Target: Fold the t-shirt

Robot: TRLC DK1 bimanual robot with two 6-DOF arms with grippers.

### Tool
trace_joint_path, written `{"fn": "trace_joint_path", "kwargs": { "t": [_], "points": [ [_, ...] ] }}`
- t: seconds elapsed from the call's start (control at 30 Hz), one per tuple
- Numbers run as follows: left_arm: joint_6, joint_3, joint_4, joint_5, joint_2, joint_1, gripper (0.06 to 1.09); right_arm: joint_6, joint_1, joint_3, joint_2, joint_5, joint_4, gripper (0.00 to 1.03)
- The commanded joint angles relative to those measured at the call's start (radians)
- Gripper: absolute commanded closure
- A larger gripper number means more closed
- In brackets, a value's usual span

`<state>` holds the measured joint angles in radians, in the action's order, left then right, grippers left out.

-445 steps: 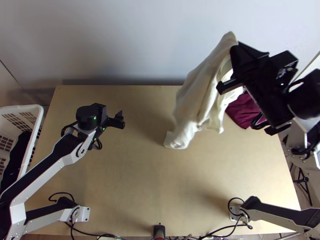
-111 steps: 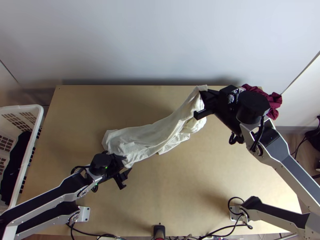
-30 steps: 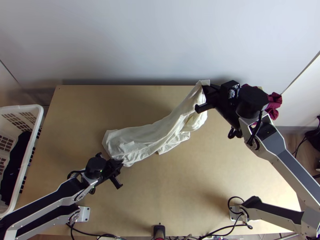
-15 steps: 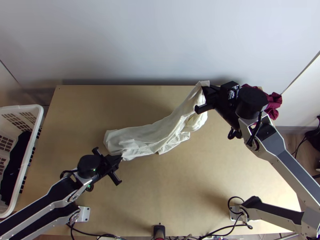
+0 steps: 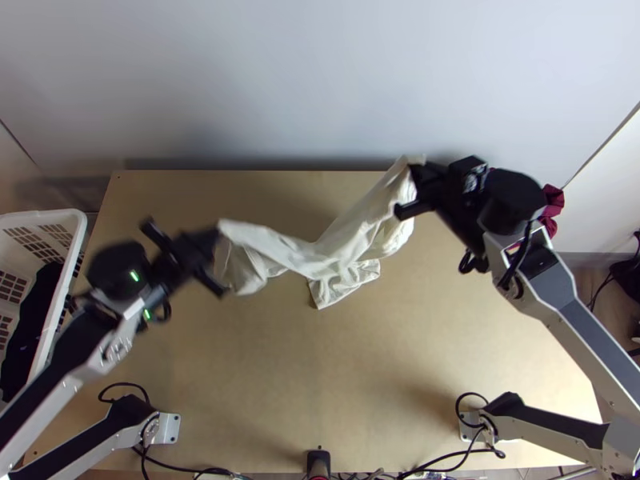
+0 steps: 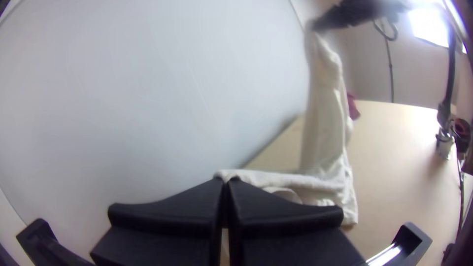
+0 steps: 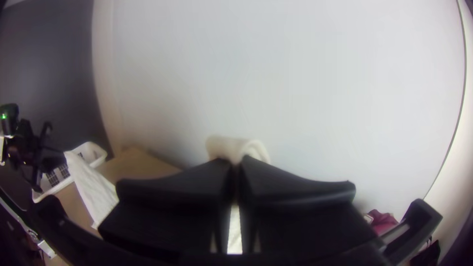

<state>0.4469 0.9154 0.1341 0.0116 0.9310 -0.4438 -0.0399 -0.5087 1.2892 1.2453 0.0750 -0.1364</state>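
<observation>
In the top view my left gripper [image 5: 214,237] is shut on one end of the cream t-shirt [image 5: 344,248], and my right gripper [image 5: 414,178] is shut on the opposite end near the table's far edge. Both ends are lifted; the bunched cloth sags between them, its lower middle part lying on the table. In the left wrist view the left gripper [image 6: 226,183] pinches a cream edge, with the t-shirt [image 6: 322,118] rising to the other arm. A small cream fold stands above the fingertips of the right gripper [image 7: 236,162] in the right wrist view.
A white basket [image 5: 60,216] with dark cloth stands at the table's left side. Dark red cloth [image 5: 552,210] lies at the far right, partly behind the right arm. A pale wall rises behind the table [image 5: 320,384], whose bare near part lies between the arm bases.
My left gripper has risen, carrying its end of the t-shirt off the table. The right gripper has come down well lower. Earlier, the left gripper was away from the cloth.
</observation>
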Motion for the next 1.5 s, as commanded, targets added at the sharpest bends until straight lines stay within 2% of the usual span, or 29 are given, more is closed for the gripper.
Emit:
{"fn": "trace_joint_path", "kwargs": {
  "t": [0.0, 0.17, 0.23, 0.33, 0.43, 0.5, 0.67, 0.83, 0.97, 1.27, 1.33, 1.47],
  "points": [
    [-0.007, 0.304, -0.129, 0.016, 0.200, 0.237, 1.05, -0.005, 0.110, 0.127, 0.043, 0.000, -0.019, 1.00],
    [-0.145, 0.517, -0.234, 0.014, 0.428, 0.427, 1.05, -0.049, 0.259, 0.346, 0.148, -0.001, -0.046, 1.00],
    [-0.188, 0.589, -0.272, -0.016, 0.511, 0.471, 1.05, -0.069, 0.297, 0.430, 0.195, -0.001, -0.051, 1.00],
    [-0.177, 0.680, -0.303, -0.160, 0.638, 0.501, 1.05, -0.100, 0.349, 0.544, 0.258, -0.001, -0.060, 1.00],
    [-0.132, 0.663, -0.307, -0.203, 0.674, 0.507, 1.05, -0.135, 0.395, 0.633, 0.307, -0.001, -0.080, 1.00],
    [-0.122, 0.573, -0.294, -0.197, 0.620, 0.493, 1.05, -0.138, 0.400, 0.653, 0.319, 0.000, -0.089, 1.00],
    [-0.063, 0.275, -0.355, -0.087, 0.384, 0.381, 1.05, -0.121, 0.394, 0.610, 0.298, -0.001, -0.098, 1.00],
    [-0.057, 0.129, -0.373, -0.087, 0.203, 0.231, 1.05, -0.110, 0.389, 0.584, 0.278, -0.017, -0.095, 1.00],
    [-0.007, 0.027, -0.370, -0.087, 0.094, 0.129, 1.05, -0.106, 0.388, 0.585, 0.276, -0.037, -0.095, 1.00],
    [0.047, -0.058, -0.271, -0.085, -0.103, 0.079, 1.05, -0.080, 0.391, 0.608, 0.276, -0.050, -0.094, 1.00],
    [0.093, -0.072, -0.304, -0.087, -0.110, 0.097, 1.05, -0.077, 0.394, 0.621, 0.279, -0.053, -0.094, 1.00],
    [0.105, -0.070, -0.410, -0.085, -0.092, 0.211, 1.05, -0.078, 0.394, 0.671, 0.290, -0.053, -0.094, 1.00]
  ]
}}
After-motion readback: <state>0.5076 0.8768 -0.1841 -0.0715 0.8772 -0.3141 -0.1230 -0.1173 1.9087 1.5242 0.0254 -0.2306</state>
